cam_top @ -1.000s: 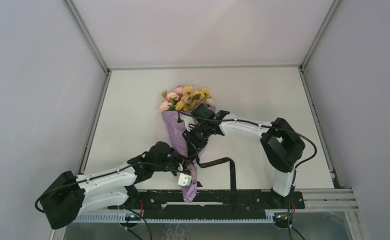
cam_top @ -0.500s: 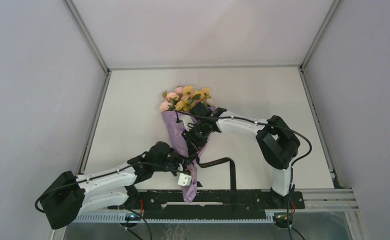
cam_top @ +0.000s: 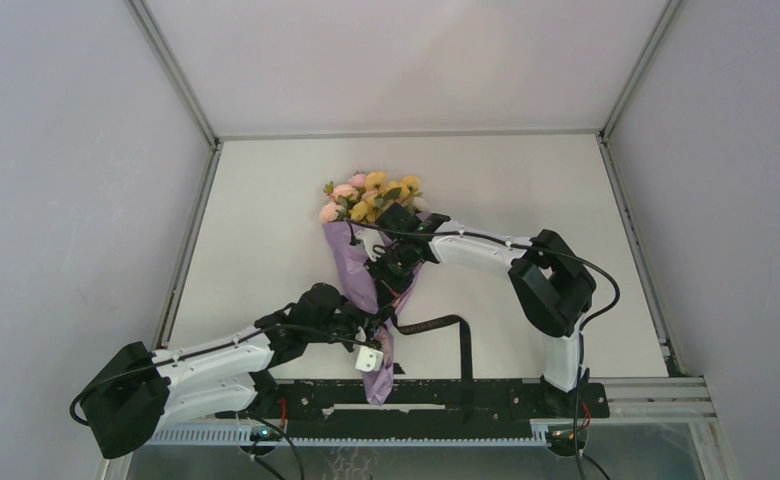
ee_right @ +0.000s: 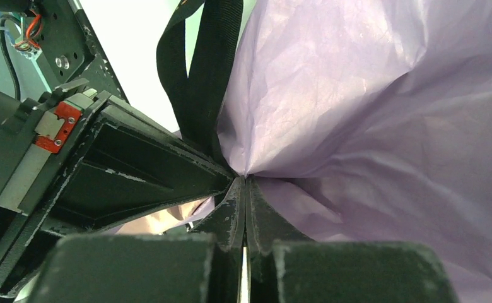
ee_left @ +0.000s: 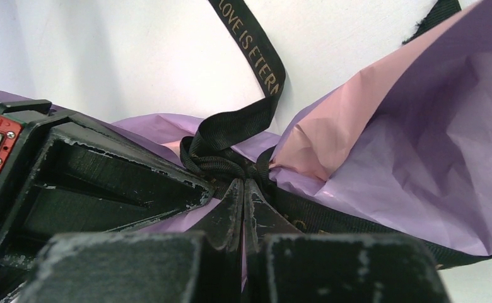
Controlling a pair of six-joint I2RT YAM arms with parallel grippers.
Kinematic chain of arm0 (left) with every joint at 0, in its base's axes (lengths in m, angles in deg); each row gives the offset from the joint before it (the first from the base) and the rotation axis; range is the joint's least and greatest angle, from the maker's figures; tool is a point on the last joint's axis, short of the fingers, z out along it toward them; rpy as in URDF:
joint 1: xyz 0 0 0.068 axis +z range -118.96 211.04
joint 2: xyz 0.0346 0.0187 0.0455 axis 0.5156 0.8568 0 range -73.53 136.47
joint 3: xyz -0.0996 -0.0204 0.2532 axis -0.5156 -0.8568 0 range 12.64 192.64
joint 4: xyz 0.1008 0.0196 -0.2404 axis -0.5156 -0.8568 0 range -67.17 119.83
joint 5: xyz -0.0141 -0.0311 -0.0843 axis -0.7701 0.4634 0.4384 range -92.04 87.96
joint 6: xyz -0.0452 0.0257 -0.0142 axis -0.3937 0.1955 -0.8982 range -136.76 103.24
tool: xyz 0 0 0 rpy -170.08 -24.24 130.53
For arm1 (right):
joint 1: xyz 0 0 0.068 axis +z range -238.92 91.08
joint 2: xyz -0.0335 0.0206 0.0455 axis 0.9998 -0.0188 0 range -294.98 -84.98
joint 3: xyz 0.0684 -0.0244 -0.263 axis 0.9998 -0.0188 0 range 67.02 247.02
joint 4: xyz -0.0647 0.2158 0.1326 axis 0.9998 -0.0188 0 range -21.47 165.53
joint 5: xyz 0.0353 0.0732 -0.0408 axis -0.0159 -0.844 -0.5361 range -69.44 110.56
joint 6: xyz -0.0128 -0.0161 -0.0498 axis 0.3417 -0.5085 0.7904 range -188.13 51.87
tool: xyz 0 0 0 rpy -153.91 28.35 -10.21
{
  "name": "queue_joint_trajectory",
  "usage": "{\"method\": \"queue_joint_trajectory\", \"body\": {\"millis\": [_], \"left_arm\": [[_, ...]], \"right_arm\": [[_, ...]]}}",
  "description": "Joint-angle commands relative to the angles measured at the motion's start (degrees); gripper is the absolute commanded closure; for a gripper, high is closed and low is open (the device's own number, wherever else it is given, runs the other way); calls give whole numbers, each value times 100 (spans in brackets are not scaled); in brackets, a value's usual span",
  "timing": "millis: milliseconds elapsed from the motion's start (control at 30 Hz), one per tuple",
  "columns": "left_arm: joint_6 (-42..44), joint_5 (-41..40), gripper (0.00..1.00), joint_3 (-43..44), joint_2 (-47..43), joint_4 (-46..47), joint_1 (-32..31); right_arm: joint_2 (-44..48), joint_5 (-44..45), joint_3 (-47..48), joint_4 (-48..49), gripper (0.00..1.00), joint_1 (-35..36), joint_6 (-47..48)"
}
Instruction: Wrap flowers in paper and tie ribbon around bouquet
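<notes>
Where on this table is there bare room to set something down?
Bare table behind and right of the flowers, and between the bouquet and the left rail. Crowded at middle front: left gripper and right gripper on the paper, ribbon trailing right.

Three cameras aiming at the bouquet [cam_top: 371, 262]
The top camera is looking down from high above on its stem-end side, far off; both wrist cameras are sitting tight against its middle, sharing the paper [ee_left: 414, 145] and ribbon [ee_left: 256, 63].

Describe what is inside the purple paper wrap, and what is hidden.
Pink and yellow flowers poke out of the paper at its far end. Their stems inside are covered from view. A ribbon binds it outside.
</notes>
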Motion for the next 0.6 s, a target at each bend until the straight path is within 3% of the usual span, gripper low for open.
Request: {"method": "queue_joint_trajectory", "body": {"millis": [0, 200, 467, 567], "left_arm": [[112, 38, 99, -158, -98, -64, -2], [112, -5, 99, -158, -130, -81, -1], [90, -81, 99, -138, -176, -91, 4], [33, -278, 84, 16, -292, -266, 4]], "right_arm": [[226, -7, 219, 212, 100, -69, -192], [711, -61, -242, 1006, 100, -293, -812], [769, -104, -624, 1352, 100, -376, -1154], [719, -80, -718, 1442, 100, -400, -1245]]}}
